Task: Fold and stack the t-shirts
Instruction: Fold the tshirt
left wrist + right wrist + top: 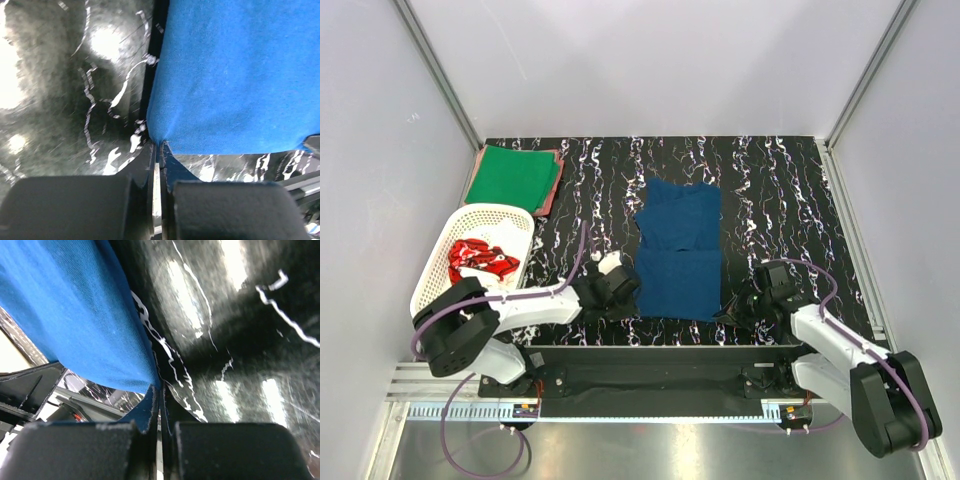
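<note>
A blue t-shirt (678,250) lies flat on the black table (780,200) with white squiggly lines. In the top view it is in the middle of the frame. It has a crease across its middle.

The left gripper (623,290) is at the lower left corner of the blue t-shirt. In the left wrist view its two fingers are pressed tight together, and the corner of the cloth is pinched at their tips. The cloth there is pulled to a little point.

The right gripper (733,312) is at the lower right corner of the same t-shirt. In the right wrist view its fingers are squeezed together too, and a bit of blue cloth is caught between them.

In the upper left of the top view, a green t-shirt (512,175) lies folded on the table. A pink t-shirt (551,196) is under it. Only its edge peeks out on the right side and at the bottom.

Below that pile, at the left of the frame, sits a white basket (432,270) with holes in its sides. A red t-shirt (478,262) with white print lies bunched up inside it.
</note>
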Robot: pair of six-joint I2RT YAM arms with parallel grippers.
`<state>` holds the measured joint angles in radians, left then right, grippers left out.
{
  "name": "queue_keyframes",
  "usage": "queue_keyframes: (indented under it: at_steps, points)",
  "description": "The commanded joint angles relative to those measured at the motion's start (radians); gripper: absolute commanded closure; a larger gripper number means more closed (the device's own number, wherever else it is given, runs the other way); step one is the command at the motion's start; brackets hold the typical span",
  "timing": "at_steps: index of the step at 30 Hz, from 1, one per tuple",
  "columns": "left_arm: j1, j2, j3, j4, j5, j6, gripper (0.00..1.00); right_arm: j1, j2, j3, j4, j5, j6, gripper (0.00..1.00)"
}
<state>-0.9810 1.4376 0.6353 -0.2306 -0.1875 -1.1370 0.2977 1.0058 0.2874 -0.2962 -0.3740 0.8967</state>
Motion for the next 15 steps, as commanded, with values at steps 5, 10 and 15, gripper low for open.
queue_keyframes:
  at_steps: [5,10,15]
  points:
    - [-0.002,-0.077,-0.014,-0.285,0.002,0.069,1.0,0.008,-0.108,0.076,-0.182,0.073,-0.047,1.0]
    - [-0.001,-0.129,0.036,-0.297,-0.016,0.114,1.0,0.008,-0.17,0.12,-0.264,0.103,-0.067,1.0]
    - [0.002,-0.095,0.158,-0.357,-0.041,0.169,1.0,0.009,-0.162,0.147,-0.267,0.103,-0.077,1.0]
